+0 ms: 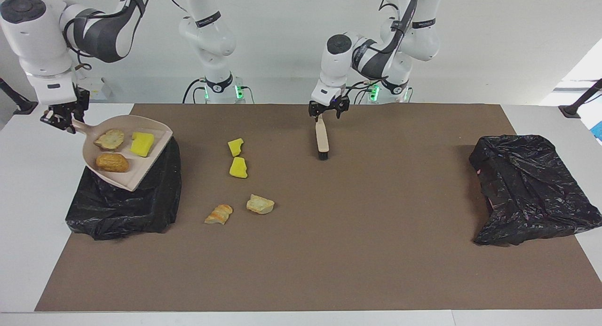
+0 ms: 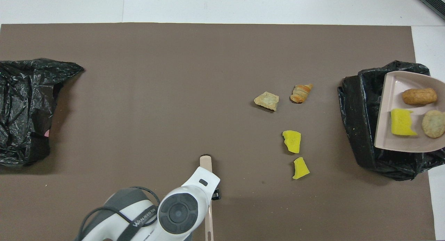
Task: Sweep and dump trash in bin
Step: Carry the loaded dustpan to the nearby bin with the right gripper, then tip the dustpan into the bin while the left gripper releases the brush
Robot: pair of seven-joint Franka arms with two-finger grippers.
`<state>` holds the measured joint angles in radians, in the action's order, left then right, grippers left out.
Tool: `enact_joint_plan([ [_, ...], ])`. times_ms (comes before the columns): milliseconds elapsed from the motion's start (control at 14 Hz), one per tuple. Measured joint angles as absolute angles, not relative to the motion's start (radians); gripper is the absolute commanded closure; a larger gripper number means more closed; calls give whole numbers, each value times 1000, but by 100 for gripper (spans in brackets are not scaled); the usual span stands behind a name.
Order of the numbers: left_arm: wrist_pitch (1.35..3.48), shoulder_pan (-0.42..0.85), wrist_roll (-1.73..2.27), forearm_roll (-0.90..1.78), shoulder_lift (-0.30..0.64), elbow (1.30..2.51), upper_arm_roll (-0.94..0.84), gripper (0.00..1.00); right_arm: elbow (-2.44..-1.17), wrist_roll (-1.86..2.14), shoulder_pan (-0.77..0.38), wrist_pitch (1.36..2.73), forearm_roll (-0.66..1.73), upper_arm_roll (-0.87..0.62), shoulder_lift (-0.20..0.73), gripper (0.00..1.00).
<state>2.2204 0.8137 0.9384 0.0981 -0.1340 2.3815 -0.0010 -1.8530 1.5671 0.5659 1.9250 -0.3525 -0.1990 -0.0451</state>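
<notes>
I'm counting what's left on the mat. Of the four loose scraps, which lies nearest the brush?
The paler bread-like lump. The two yellow chunks and the other bread-like lump lie farther from the brush.

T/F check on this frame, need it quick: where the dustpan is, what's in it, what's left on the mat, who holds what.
1. The beige plastic dustpan is over the black bag-lined bin at the right arm's end. True.
2. The dustpan is empty. False: it holds a yellow sponge chunk and two bread-like lumps.
3. Four scraps lie on the brown mat. True: two yellow sponge pieces and two bread-like pieces.
4. The right gripper holds the beige-handled brush. False: its fingers grip the dustpan's handle; the brush is under the left gripper.
</notes>
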Motion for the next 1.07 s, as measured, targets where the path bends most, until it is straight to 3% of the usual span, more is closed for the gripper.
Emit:
enact_joint_plan([
  [502,2015,497,635,96,-132,2159,6,0,-1921,1569,534,2045,-612,-213,-74,100],
  [1075,1891,267,372,96,-73,1936,6,0,-2012,1501,428,2025,-921,-215,-103,100],
])
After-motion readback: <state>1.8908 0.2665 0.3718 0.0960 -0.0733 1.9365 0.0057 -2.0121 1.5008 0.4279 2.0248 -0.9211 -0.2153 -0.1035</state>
